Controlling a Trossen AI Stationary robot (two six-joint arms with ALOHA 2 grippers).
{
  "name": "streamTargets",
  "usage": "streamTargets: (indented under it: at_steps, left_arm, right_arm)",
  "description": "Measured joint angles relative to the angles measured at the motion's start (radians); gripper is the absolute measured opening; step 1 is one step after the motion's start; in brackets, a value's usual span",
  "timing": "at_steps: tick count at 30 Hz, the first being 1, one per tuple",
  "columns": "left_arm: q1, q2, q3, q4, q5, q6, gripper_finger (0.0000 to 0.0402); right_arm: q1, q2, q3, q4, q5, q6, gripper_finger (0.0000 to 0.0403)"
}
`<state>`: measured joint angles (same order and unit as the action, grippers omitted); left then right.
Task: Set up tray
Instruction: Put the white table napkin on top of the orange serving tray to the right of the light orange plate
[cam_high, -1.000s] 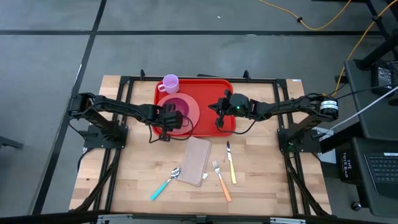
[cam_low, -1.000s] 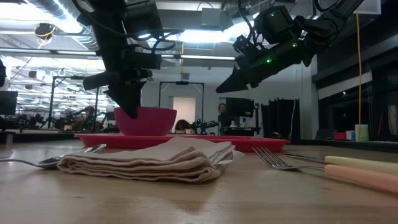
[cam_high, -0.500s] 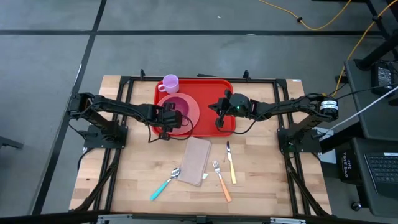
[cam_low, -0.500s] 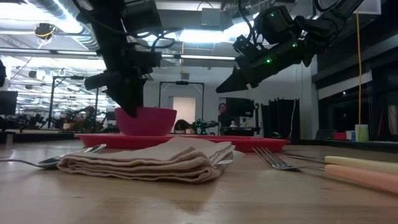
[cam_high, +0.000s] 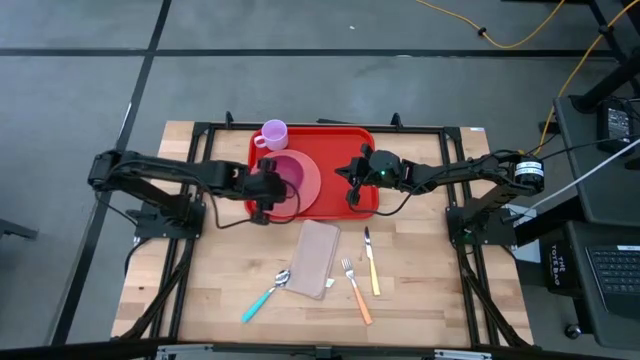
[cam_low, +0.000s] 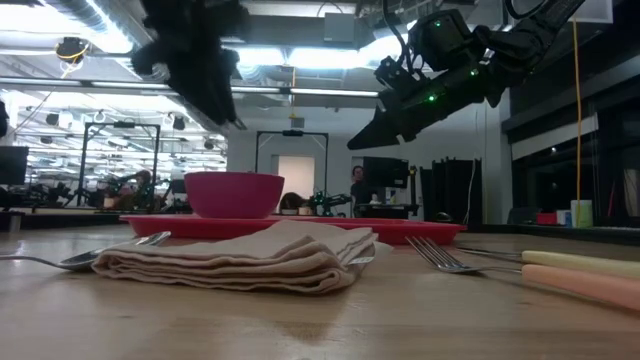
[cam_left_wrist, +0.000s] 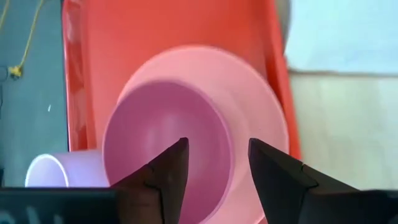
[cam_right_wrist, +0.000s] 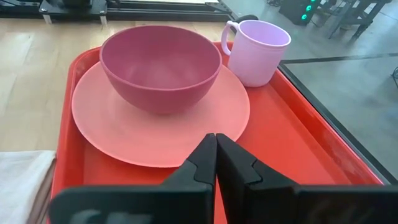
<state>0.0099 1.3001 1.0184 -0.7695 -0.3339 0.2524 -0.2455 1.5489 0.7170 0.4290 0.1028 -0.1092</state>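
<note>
Wooden tabletop (cam_high: 430, 290) carries one tray (cam_high: 340, 150) at its far edge, holding one plate (cam_high: 308, 178), one bowl (cam_high: 286, 170), one mug (cam_high: 272, 134). My left gripper (cam_high: 264, 192) hangs spread above the bowl; my right gripper (cam_high: 352, 195), pressed together, hovers over the tray's right edge.

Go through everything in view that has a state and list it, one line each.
tray: flat on the table, holding plate, bowl and mug
plate: on the tray, under the bowl
bowl: upright, empty, on the plate
mug: upright on the tray
napkin: folded, on the table
left tool: open, above the bowl, holding nothing
right tool: shut, empty, over the tray
</note>
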Motion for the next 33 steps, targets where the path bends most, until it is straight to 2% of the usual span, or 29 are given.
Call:
streamTargets:
  at_steps: [6, 8, 10, 15, 20, 26, 31, 33]
  left_arm:
    - [-0.009, -0.069, 0.002, 0.0, 0.038, -0.036, 0.0162]
    - [-0.009, -0.089, 0.0, -0.026, 0.088, -0.075, 0.0156]
    - [-0.013, -0.129, -0.036, 0.001, 0.096, -0.096, 0.0142]
    - [-0.049, -0.262, -0.199, 0.199, -0.017, -0.108, 0.0077]
    - [-0.083, -0.391, -0.385, 0.465, 0.006, -0.04, 0.0011]
    - [-0.105, -0.492, -0.52, 0.613, 0.057, -0.114, 0.0005]
    - [-0.144, -0.524, -0.562, 0.673, 0.093, -0.134, 0.0002]
    - [-0.157, -0.528, -0.567, 0.673, 0.093, -0.135, 0.0003]
  right_arm:
    - [0.0, 0.0, 0.0, 0.006, 0.0, -0.003, 0.0014]
    - [0.0, 0.0, 0.0, 0.014, 0.0, 0.004, 0.0014]
    - [0.003, 0.001, 0.004, 0.012, -0.013, -0.021, 0.0014]
    - [0.058, 0.001, 0.024, 0.009, 0.055, -0.143, 0.0006]
    - [0.112, 0.001, 0.039, 0.009, 0.073, -0.19, 0.0014]
    - [0.196, 0.001, 0.039, 0.006, 0.075, -0.182, 0.0033]
    - [0.304, 0.001, 0.039, 0.006, 0.161, -0.174, 0.0034]
    - [0.345, 0.001, 0.039, 0.003, 0.188, -0.124, 0.0034]
